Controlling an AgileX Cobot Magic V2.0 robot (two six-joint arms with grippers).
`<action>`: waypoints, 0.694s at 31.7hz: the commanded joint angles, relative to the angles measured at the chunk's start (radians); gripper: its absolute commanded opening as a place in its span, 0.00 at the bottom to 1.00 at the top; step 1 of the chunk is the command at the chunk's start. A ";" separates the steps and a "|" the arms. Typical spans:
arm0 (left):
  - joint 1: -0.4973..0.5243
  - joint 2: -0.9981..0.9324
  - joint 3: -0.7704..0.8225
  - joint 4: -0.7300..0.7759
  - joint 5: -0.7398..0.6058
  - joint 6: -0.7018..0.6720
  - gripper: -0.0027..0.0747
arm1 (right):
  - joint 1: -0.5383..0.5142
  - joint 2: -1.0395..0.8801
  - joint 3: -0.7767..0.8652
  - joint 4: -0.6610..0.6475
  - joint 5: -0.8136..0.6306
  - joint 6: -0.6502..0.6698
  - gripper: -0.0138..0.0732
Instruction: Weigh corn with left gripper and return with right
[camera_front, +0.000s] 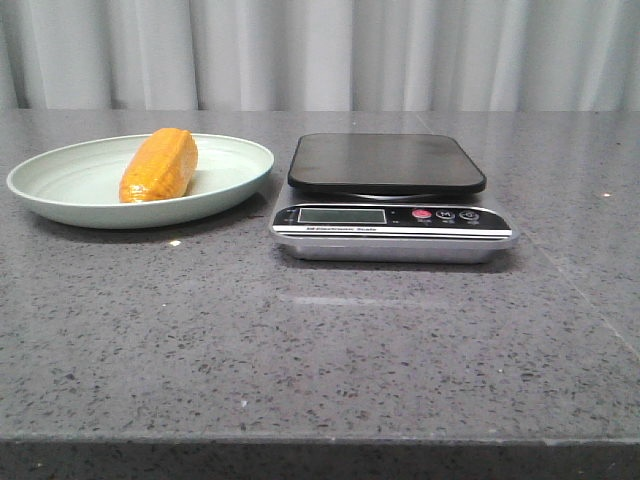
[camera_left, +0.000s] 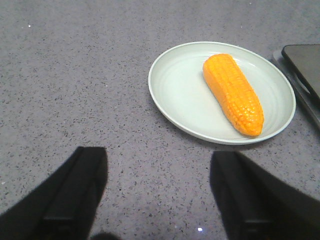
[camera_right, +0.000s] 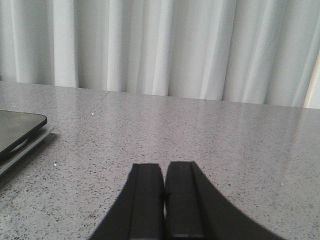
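The orange-yellow corn (camera_front: 160, 165) lies on a pale green plate (camera_front: 60, 185) at the table's left. Beside the plate on its right stands a digital scale (camera_front: 388, 163) with a bare black platform. In the left wrist view the corn (camera_left: 233, 93) rests on the plate (camera_left: 175, 90), and my left gripper (camera_left: 157, 160) is open over bare table short of the plate. My right gripper (camera_right: 164, 167) is shut with nothing in it, low over the table to the right of the scale (camera_right: 17, 131). Neither gripper shows in the front view.
The table is speckled grey stone (camera_front: 320, 350) with its front edge near the camera. A white curtain (camera_front: 320, 50) hangs behind the table. The scale's display and buttons (camera_front: 390, 217) face the front.
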 joint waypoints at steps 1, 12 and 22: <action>-0.004 0.071 -0.077 -0.016 -0.045 -0.001 0.86 | -0.007 -0.017 -0.008 -0.014 -0.075 -0.007 0.36; -0.090 0.410 -0.340 -0.045 0.036 -0.001 0.86 | -0.007 -0.017 -0.008 -0.014 -0.075 -0.007 0.36; -0.283 0.765 -0.565 0.073 0.114 -0.213 0.86 | -0.007 -0.018 -0.008 -0.014 -0.075 -0.007 0.36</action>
